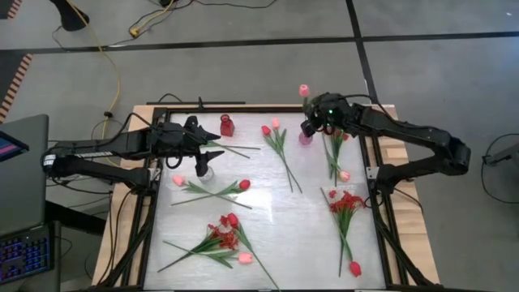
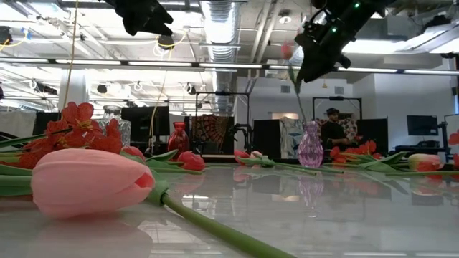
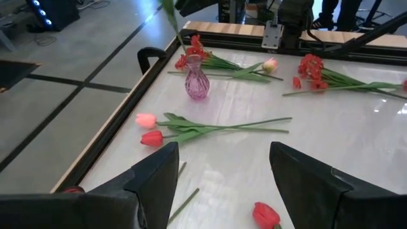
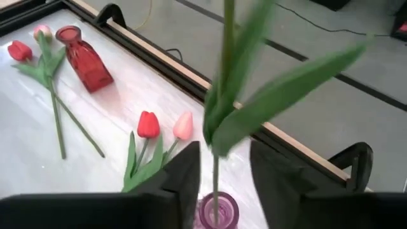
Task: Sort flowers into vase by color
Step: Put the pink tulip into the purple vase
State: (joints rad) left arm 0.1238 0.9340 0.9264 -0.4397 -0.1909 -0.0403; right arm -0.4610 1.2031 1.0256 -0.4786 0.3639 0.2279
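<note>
The right gripper [image 4: 219,175] is open around a pink tulip [image 1: 304,90] standing in the purple vase [image 2: 310,145], and the left gripper [image 3: 219,184] hangs open, holding nothing.

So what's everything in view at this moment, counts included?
pink vase: one, pink glass, table's far edge by the right arm
pink tulip: one, stem standing in the pink vase
red vase: one, red, far edge
clear vase: one, clear, near the left arm
loose flowers: several, pink and red, lying on the table
person: one, in the room behind
left gripper: open, empty
right gripper: open around the tulip's stem
</note>
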